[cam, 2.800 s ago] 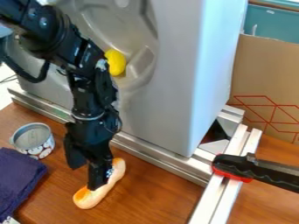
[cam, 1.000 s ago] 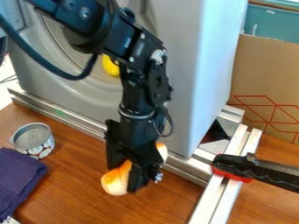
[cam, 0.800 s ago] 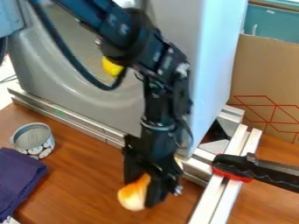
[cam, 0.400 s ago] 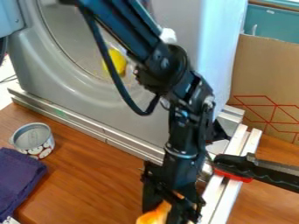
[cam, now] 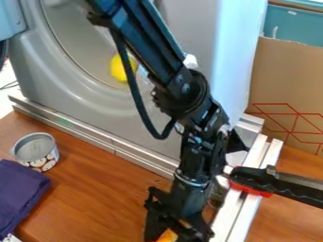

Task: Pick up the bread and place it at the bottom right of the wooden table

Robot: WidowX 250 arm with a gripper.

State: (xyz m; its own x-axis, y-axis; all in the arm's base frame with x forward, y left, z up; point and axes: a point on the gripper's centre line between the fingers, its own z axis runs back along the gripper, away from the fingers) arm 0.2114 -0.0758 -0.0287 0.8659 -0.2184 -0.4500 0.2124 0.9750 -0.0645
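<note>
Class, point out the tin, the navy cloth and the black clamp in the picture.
Tin (cam: 46,162): camera view, on its patterned side.
Navy cloth (cam: 21,194): camera view, on its upper face.
Black clamp (cam: 287,184): camera view, on its bar, right of the red part.

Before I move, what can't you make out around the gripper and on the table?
All in the camera view:
- Orange item at the gripper: mostly hidden by the gripper and the bottom edge, so its full shape is unclear.
- Fingertips: cut off by the bottom edge.
- Dark blue cloth: cut off by the left edge.
- Black-and-red clamp: far end beyond the right edge.
</note>
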